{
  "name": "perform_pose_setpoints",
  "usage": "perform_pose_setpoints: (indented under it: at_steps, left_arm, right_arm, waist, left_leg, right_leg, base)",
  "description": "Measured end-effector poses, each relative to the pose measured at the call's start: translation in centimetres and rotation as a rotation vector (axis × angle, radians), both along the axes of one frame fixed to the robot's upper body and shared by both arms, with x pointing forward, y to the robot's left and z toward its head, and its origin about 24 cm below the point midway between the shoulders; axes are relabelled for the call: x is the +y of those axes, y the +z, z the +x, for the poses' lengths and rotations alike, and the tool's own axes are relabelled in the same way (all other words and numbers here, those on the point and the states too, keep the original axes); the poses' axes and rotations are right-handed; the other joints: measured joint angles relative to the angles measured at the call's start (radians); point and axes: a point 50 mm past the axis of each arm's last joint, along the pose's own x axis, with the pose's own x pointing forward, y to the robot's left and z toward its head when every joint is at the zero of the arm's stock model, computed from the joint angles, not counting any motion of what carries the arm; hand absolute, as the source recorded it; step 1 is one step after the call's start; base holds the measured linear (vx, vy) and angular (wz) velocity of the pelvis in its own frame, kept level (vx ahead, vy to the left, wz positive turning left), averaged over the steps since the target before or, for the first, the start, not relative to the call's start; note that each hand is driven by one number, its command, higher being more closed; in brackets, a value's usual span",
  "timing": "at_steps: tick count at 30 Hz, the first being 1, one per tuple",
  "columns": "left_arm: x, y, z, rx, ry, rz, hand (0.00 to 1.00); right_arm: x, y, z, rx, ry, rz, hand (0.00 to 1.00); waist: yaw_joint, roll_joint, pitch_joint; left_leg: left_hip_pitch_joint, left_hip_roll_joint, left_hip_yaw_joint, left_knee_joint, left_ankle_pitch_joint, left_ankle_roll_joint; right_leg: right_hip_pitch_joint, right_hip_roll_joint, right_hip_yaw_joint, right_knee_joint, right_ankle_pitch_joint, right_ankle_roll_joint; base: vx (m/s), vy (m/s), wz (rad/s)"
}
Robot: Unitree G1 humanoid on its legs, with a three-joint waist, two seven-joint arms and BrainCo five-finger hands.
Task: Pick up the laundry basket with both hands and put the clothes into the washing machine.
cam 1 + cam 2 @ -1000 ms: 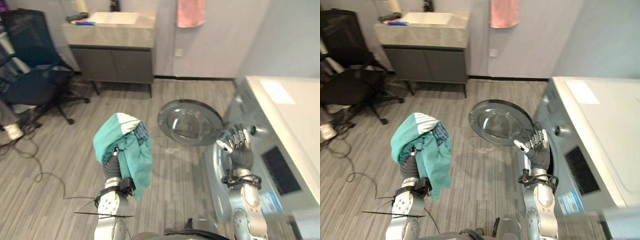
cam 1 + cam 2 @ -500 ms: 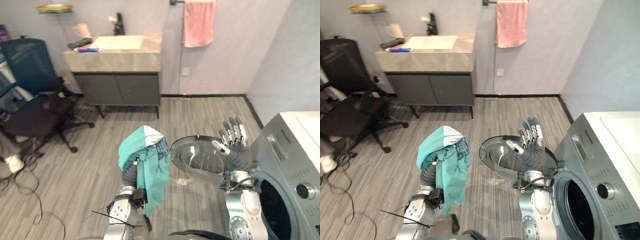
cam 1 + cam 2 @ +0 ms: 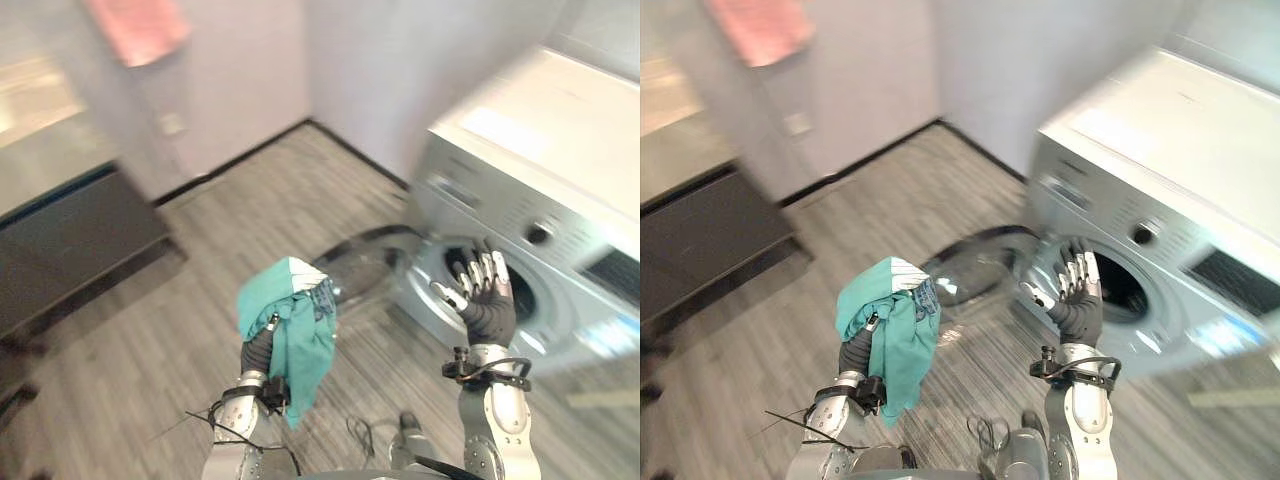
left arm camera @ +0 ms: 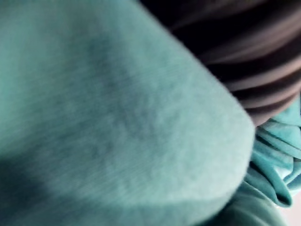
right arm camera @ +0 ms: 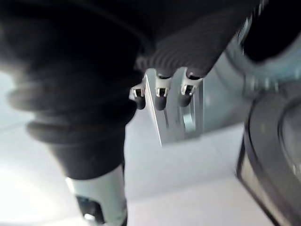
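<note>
Floor point(image 3: 150, 330): grey wood-look planks, fine striped grain. Wall point(image 3: 370, 70): plain, pale, smooth.

Washing machine point(image 3: 560, 190): boxy, silver-grey metal front, flat white top, on the robot's right. Round dark drum opening point(image 3: 1127, 292) in its front with a wide shiny ring around it. Small round knob point(image 3: 540, 234) above the opening.

Cabinet point(image 3: 70, 240): dark, flat-fronted, low, at far left against the wall.

Door point(image 3: 360, 262): round, glassy, with a dark rim; it is swung open to the left of the drum opening and hangs low over the floor.

Clothes point(image 3: 290, 320): soft teal knit bundle, bunched on top and hanging down in folds. There is a white striped patch at the crown and a bit of blue denim-like cloth on the side. The bundle is held up in the air over the floor, left of the door, apart from the machine. It is draped over the left hand point(image 3: 257, 353). Only the dark ribbed wrist cover shows below the cloth, but that hand is clamped on the cloth. The left wrist view shows teal fabric right up against the ribbed cover.

Towel point(image 3: 135, 25): pink, soft, hanging on the wall at upper left.

Right hand point(image 3: 485, 295): raised upright in front of the drum opening, its silver dark-tipped fingers straight and spread apart, holding nothing.
</note>
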Motion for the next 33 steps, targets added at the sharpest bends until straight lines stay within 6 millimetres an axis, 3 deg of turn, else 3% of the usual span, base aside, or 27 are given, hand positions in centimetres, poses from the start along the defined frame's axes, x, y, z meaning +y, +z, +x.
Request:
perform_pose_setpoints:
  at_steps: [2, 3, 4, 6, 7, 10, 14, 17, 19, 20, 21, 22, 23, 24, 25, 27, 29, 30, 31, 32, 33]
  left_arm:
    - [0.6, -0.4, 0.1, 0.017, 0.024, 0.006, 1.00]
    - [1.1, -0.7, 0.2, 0.030, 0.044, 0.008, 1.00]
    - [1.2, -0.8, 0.1, 0.033, 0.048, 0.011, 1.00]
    - [2.0, -0.9, 0.1, 0.036, 0.080, 0.014, 1.00]
    - [2.3, -0.8, 0.3, 0.032, 0.091, 0.011, 1.00]
    - [2.2, -1.3, 1.0, 0.047, 0.090, -0.013, 1.00]
    - [0.7, -1.9, 1.5, 0.073, 0.030, -0.039, 1.00]
    - [0.3, -2.2, 1.8, 0.082, 0.030, -0.059, 1.00]
    - [0.7, -3.2, 1.3, 0.134, 0.042, -0.055, 1.00]
    - [1.3, -4.0, 0.9, 0.178, 0.046, -0.042, 1.00]
    - [1.6, -4.7, 0.3, 0.219, 0.048, -0.042, 1.00]
    - [1.6, -5.0, 0.1, 0.238, 0.048, -0.042, 1.00]
    - [1.4, -5.6, 0.0, 0.268, 0.037, -0.036, 1.00]
    - [0.5, -5.9, 0.3, 0.288, 0.000, -0.025, 1.00]
    - [0.0, -6.0, 0.4, 0.297, -0.025, -0.013, 1.00]
    - [-2.3, -6.1, 0.6, 0.304, -0.120, 0.014, 1.00]
    - [-3.1, -5.9, 0.8, 0.292, -0.135, 0.008, 1.00]
    - [-3.4, -5.5, 1.4, 0.273, -0.145, 0.012, 1.00]
    - [-3.5, -5.3, 1.7, 0.266, -0.152, 0.014, 1.00]
    - [-3.7, -5.0, 2.1, 0.248, -0.161, 0.016, 1.00]
    - [-4.0, -4.7, 2.9, 0.232, -0.184, 0.029, 1.00]
  right_arm:
    - [-1.2, -1.0, -0.3, 0.055, -0.057, -0.030, 0.00]
    - [-2.5, -2.4, -1.0, 0.135, -0.115, -0.077, 0.00]
    - [-3.0, -3.3, -1.4, 0.184, -0.138, -0.102, 0.00]
    - [-4.0, -6.4, -2.8, 0.367, -0.166, -0.169, 0.00]
    - [-4.2, -8.5, -3.8, 0.489, -0.158, -0.194, 0.00]
    - [-4.5, -13.8, -6.7, 0.785, -0.136, -0.174, 0.00]
    - [-4.4, -16.6, -8.7, 0.952, -0.100, -0.162, 0.00]
    - [-3.3, -17.9, -8.5, 0.999, -0.029, -0.115, 0.00]
    - [-2.8, -18.3, -7.7, 1.000, 0.024, -0.101, 0.00]
    - [-2.2, -18.6, -7.4, 1.010, 0.069, -0.107, 0.00]
    - [-1.4, -18.9, -7.4, 1.022, 0.114, -0.110, 0.00]
    - [-0.9, -19.1, -7.5, 1.029, 0.140, -0.113, 0.00]
    - [-0.3, -19.1, -7.0, 1.021, 0.175, -0.119, 0.00]
    - [-0.1, -19.0, -6.1, 1.009, 0.195, -0.137, 0.00]
    - [0.0, -19.1, -5.8, 1.010, 0.206, -0.149, 0.00]
    - [0.7, -19.5, -5.6, 1.028, 0.253, -0.189, 0.00]
    - [1.0, -19.5, -5.2, 1.022, 0.271, -0.206, 0.00]
    - [1.3, -19.6, -4.7, 1.022, 0.283, -0.208, 0.00]
    - [1.3, -19.8, -4.7, 1.031, 0.284, -0.207, 0.00]
    - [1.1, -19.8, -4.4, 1.029, 0.282, -0.213, 0.00]
    - [1.3, -20.0, -4.3, 1.037, 0.274, -0.205, 0.00]
  waist:
    - [-0.002, 0.000, 0.007]
    - [-0.013, 0.006, 0.016]
    - [-0.017, 0.010, 0.018]
    - [-0.053, 0.016, 0.022]
    - [-0.056, 0.020, 0.024]
    - [-0.058, 0.020, 0.036]
    - [-0.061, 0.024, 0.043]
    - [-0.056, 0.025, 0.044]
    - [-0.048, 0.023, 0.046]
    - [-0.024, 0.030, 0.050]
    - [-0.006, 0.026, 0.047]
    - [0.001, 0.022, 0.045]
    - [0.004, 0.014, 0.040]
    - [0.002, 0.006, 0.047]
    - [0.003, -0.002, 0.053]
    - [0.022, -0.013, 0.058]
    - [0.028, -0.011, 0.058]
    - [0.028, -0.005, 0.058]
    - [0.028, 0.004, 0.056]
    - [0.028, 0.021, 0.057]
    - [0.026, 0.009, 0.056]
  left_leg:
    - [0.043, 0.006, 0.119, -0.005, -0.010, 0.002]
    - [0.076, 0.017, 0.185, 0.016, -0.030, -0.007]
    - [0.084, 0.022, 0.210, 0.028, -0.035, -0.013]
    - [0.084, 0.037, 0.226, 0.056, -0.040, -0.018]
    - [0.083, 0.063, 0.242, 0.078, -0.058, -0.037]
    - [0.097, 0.098, 0.292, 0.083, -0.078, -0.042]
    - [0.158, 0.098, 0.330, 0.032, -0.061, -0.068]
    - [0.214, 0.145, 0.341, 0.042, -0.034, -0.100]
    - [0.211, 0.237, 0.276, 0.190, -0.025, 0.039]
    - [0.172, 0.314, 0.224, 0.342, 0.021, 0.266]
    - [0.122, 0.377, 0.153, 0.464, 0.138, 0.371]
    - [0.099, 0.401, 0.108, 0.510, 0.202, 0.364]
    - [0.027, 0.401, 0.023, 0.593, 0.204, 0.277]
    - [-0.045, 0.357, -0.010, 0.635, 0.126, 0.196]
    - [-0.069, 0.317, -0.014, 0.634, 0.093, 0.167]
    - [-0.123, 0.159, -0.018, 0.506, 0.024, 0.080]
    - [-0.146, 0.068, -0.031, 0.364, 0.016, 0.066]
    - [-0.162, -0.007, -0.064, 0.197, 0.027, 0.053]
    - [-0.159, -0.022, -0.070, 0.115, 0.053, 0.039]
    - [-0.154, -0.027, -0.067, 0.036, 0.098, 0.090]
    - [-0.142, -0.051, -0.062, 0.022, 0.093, 0.096]
  right_leg:
    - [-0.027, -0.021, -0.184, 0.049, -0.056, -0.063]
    - [-0.024, -0.044, -0.270, 0.026, -0.029, -0.094]
    - [-0.022, -0.046, -0.288, 0.014, 0.000, -0.104]
    - [-0.028, -0.020, -0.272, -0.035, 0.055, -0.043]
    - [-0.039, 0.010, -0.248, -0.052, 0.074, -0.016]
    - [-0.059, 0.035, -0.282, -0.060, 0.061, -0.001]
    - [-0.058, 0.045, -0.306, -0.019, 0.049, -0.006]
    - [-0.046, 0.078, -0.313, 0.055, -0.022, -0.017]
    - [0.004, 0.132, -0.312, 0.064, -0.054, -0.044]
    - [0.049, 0.177, -0.303, 0.048, -0.070, -0.067]
    - [0.096, 0.210, -0.294, 0.023, -0.089, -0.078]
    - [0.119, 0.226, -0.285, 0.010, -0.096, -0.088]
    - [0.142, 0.236, -0.276, -0.011, -0.106, -0.099]
    - [0.147, 0.226, -0.259, -0.022, -0.104, -0.111]
    - [0.152, 0.215, -0.248, -0.032, -0.102, -0.111]
    - [0.187, 0.182, -0.214, -0.084, -0.091, -0.100]
    - [0.203, 0.172, -0.181, -0.113, -0.081, -0.086]
    - [0.205, 0.166, -0.160, -0.128, -0.064, -0.062]
    - [0.207, 0.171, -0.157, -0.132, -0.063, -0.055]
    - [0.213, 0.183, -0.149, -0.140, -0.064, -0.045]
    - [0.210, 0.165, -0.143, -0.138, -0.072, -0.017]
  base:
    - [-0.08, 0.088, -1.95]
    - [-0.05, 0.103, -1.66]
    - [-0.01, 0.083, -1.35]
    - [0.03, -0.039, -0.91]
    - [0.04, -0.114, -0.87]
    - [0.01, -0.131, -0.72]
    - [0.06, -0.055, -0.36]
    - [0.12, -0.083, -0.13]
    - [0.18, -0.185, -0.40]
    - [0.20, -0.260, -0.58]
    - [0.21, -0.234, -0.54]
    - [0.24, -0.152, -0.31]
    - [0.34, -0.089, -0.09]
    - [0.34, -0.082, -0.08]
    - [0.34, -0.067, -0.20]
    - [0.27, 0.001, -0.36]
    - [0.22, 0.074, -0.53]
    - [0.22, 0.120, -0.60]
    - [0.21, 0.127, -0.54]
    - [0.19, 0.151, -0.25]
    - [0.20, 0.152, -0.15]
